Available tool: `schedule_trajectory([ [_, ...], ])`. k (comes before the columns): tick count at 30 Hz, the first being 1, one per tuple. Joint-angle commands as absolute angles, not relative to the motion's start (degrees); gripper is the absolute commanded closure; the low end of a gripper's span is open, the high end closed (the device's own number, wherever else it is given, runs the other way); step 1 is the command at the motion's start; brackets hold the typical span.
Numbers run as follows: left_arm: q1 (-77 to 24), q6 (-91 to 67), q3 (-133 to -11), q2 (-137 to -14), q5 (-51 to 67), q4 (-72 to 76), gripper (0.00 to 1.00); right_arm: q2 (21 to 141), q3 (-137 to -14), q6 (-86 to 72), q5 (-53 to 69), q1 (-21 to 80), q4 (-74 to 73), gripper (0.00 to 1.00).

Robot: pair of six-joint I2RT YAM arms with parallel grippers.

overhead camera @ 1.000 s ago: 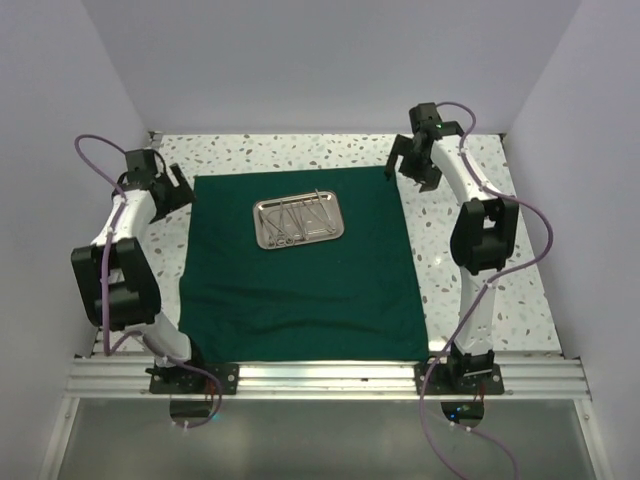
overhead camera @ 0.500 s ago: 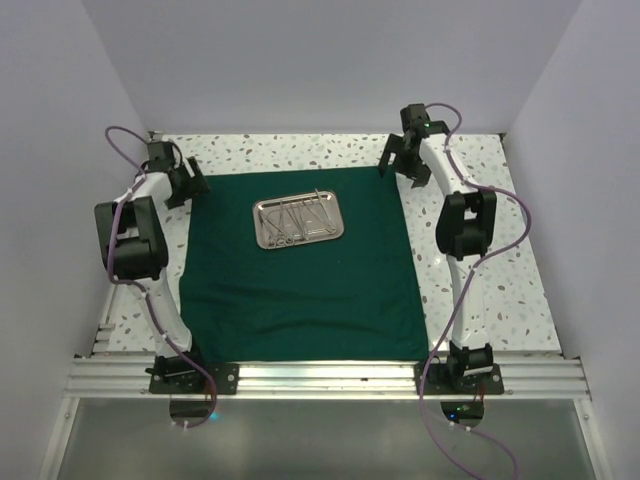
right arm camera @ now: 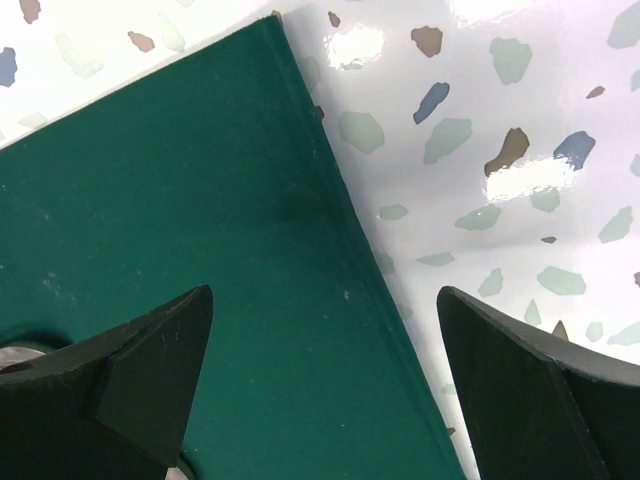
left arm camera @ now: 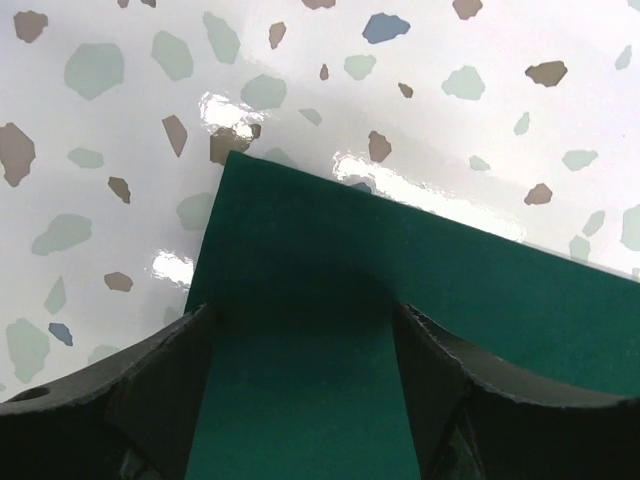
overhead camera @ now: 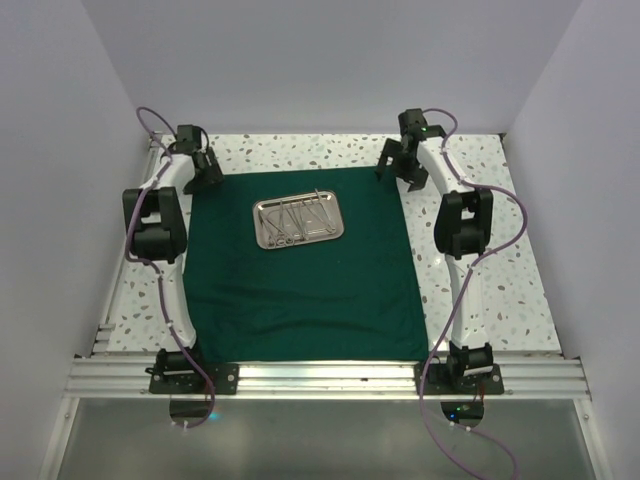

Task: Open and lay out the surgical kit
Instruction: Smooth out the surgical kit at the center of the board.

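Note:
The dark green cloth wrap (overhead camera: 300,270) lies spread flat on the table. The steel tray (overhead camera: 297,222) sits on its far half, holding several silver scissors and forceps (overhead camera: 296,217). My left gripper (overhead camera: 208,172) hangs open over the cloth's far left corner (left arm camera: 240,165), its fingers (left arm camera: 150,385) on either side of the cloth edge. My right gripper (overhead camera: 393,160) hangs open over the cloth's far right corner (right arm camera: 270,30), with one finger (right arm camera: 150,360) above the cloth and the other above bare table. Neither holds anything.
The speckled white tabletop (overhead camera: 419,289) shows around the cloth on the left, right and far sides. White walls close in the left, right and back. A metal rail (overhead camera: 320,378) with both arm bases runs along the near edge.
The left arm has reached farther toward the back. The left gripper moved right and back to the cloth's far left corner; the right gripper shifted slightly left over the far right corner.

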State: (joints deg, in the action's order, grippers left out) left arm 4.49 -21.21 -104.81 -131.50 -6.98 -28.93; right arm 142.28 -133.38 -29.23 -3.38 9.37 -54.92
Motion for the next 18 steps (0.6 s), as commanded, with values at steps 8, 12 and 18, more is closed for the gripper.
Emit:
schedule_trajectory([
  [8,4.13,-26.54,-112.94,-134.04,-15.90,-35.95,0.23,140.01,-132.10,-28.83,1.84,9.05,-53.26,0.02],
  [12,3.52,-25.49,-113.64,-134.73,-18.63,-36.29,0.22,140.89,-133.15,-29.27,2.99,8.09,-53.09,0.02],
  [18,3.60,-27.07,-120.31,-141.67,-18.46,-42.62,0.32,145.10,-137.10,-30.23,4.66,5.71,-52.30,0.02],
])
